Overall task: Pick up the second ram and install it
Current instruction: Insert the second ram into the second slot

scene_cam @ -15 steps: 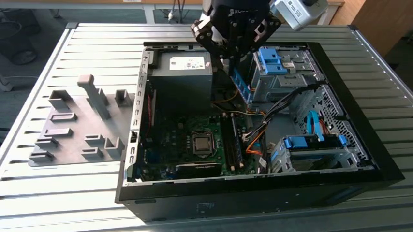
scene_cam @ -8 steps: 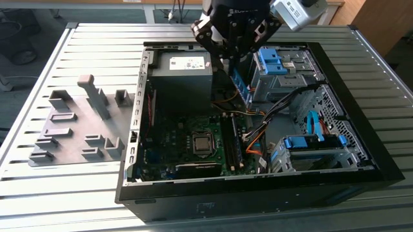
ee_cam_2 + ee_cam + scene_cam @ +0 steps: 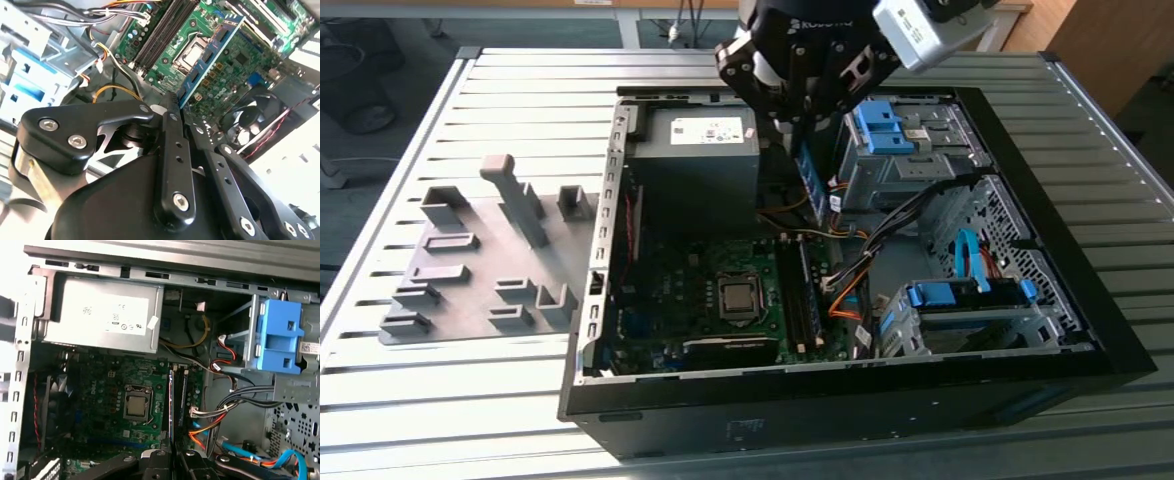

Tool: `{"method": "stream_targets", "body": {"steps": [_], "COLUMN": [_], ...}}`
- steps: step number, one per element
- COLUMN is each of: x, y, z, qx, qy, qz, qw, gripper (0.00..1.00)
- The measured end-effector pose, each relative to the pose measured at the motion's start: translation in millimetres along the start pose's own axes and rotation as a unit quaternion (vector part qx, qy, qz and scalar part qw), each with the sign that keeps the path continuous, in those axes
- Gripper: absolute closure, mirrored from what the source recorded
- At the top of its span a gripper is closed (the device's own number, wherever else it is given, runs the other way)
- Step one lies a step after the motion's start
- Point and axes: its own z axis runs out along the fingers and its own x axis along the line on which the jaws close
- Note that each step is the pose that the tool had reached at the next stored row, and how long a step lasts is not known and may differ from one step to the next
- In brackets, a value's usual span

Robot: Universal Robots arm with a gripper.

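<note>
We have the gripper (image 3: 177,107) clamped on the second ram (image 3: 210,57), held above the motherboard (image 3: 720,290), not yet seated.

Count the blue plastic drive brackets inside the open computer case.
2. The first bracket sits to the exterior view's right of the grey power supply; the second bracket is nearer the camera and further right. The arm may hide others.
</note>
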Motion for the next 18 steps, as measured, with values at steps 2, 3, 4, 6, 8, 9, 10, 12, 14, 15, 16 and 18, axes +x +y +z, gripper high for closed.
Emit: {"method": "stream_targets", "body": {"steps": [2,3,4,6,8,9,10,12,14,15,16,18], "x": [0.0,0.0,0.0,0.0,0.0,0.0,0.0,0.0,0.0,0.0,0.0,-0.5], "y": [0.0,0.0,0.0,0.0,0.1,0.1,0.1,0.1,0.2,0.3,0.4,0.3], "z": [0.2,0.3,0.4,0.7,0.8,1.1,1.2,1.4,1.6,1.8,1.9,2.1], "qx": [0.0004,0.0006,0.0009,0.0013,0.0019,0.0021,0.0024,0.0030,0.0036,0.0038,0.0040,0.0042], "qy": [0.0000,0.0000,0.0000,0.0000,0.0000,0.0000,0.0000,0.0000,0.0000,0.0000,0.0000,0.0000], "qz": [0.014,0.021,0.028,0.044,0.062,0.071,0.080,0.098,0.114,0.121,0.128,0.133], "qw": [0.9999,0.9998,0.9996,0.9990,0.9981,0.9975,0.9968,0.9952,0.9935,0.9927,0.9918,0.9911], "gripper": [0.86,0.86,0.86,0.86,0.86,0.86,0.86,0.86,0.86,0.86,0.86,0.86]}}
